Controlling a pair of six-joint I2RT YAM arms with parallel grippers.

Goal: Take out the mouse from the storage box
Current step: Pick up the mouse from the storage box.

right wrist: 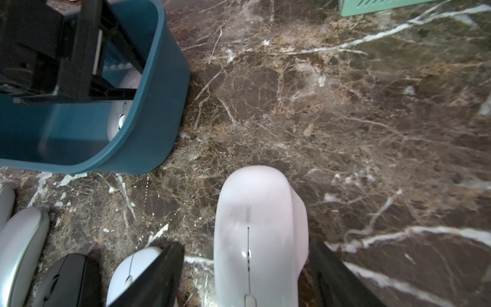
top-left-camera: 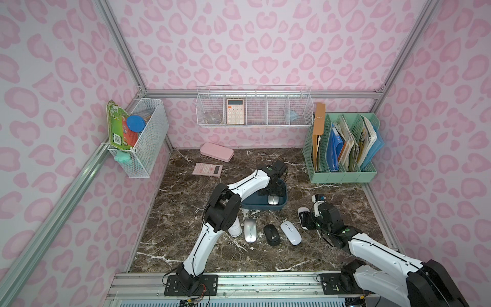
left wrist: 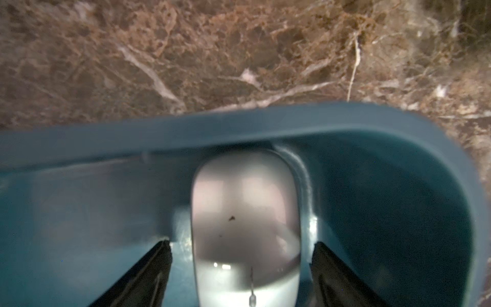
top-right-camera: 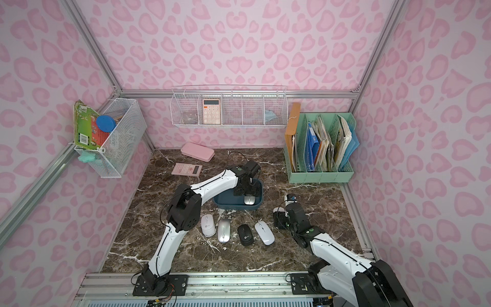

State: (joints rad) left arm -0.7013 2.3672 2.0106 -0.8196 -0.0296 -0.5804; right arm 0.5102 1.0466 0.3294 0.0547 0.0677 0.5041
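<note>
The dark teal storage box (top-left-camera: 255, 206) (top-right-camera: 231, 206) stands mid-table with a silver mouse (top-left-camera: 272, 200) (top-right-camera: 249, 200) lying in it. My left gripper (top-left-camera: 271, 194) (top-right-camera: 248, 194) reaches down inside the box. In the left wrist view the left gripper (left wrist: 241, 243) is open, its black fingers on either side of the silver mouse (left wrist: 244, 199) with a gap on each side, near the box wall (left wrist: 239, 125). To the right of the box, my right gripper (top-left-camera: 305, 219) (right wrist: 247, 244) is open astride a white mouse (right wrist: 255, 199) (top-left-camera: 302, 211) on the marble.
Several mice lie in a row in front of the box: white (top-right-camera: 208, 225), silver (top-left-camera: 250, 230), black (top-left-camera: 272, 234), white (top-left-camera: 291, 232). A pink calculator (top-left-camera: 207, 169) and pink case (top-left-camera: 216, 151) lie at the back left. A mint file rack (top-left-camera: 342, 151) stands at the back right.
</note>
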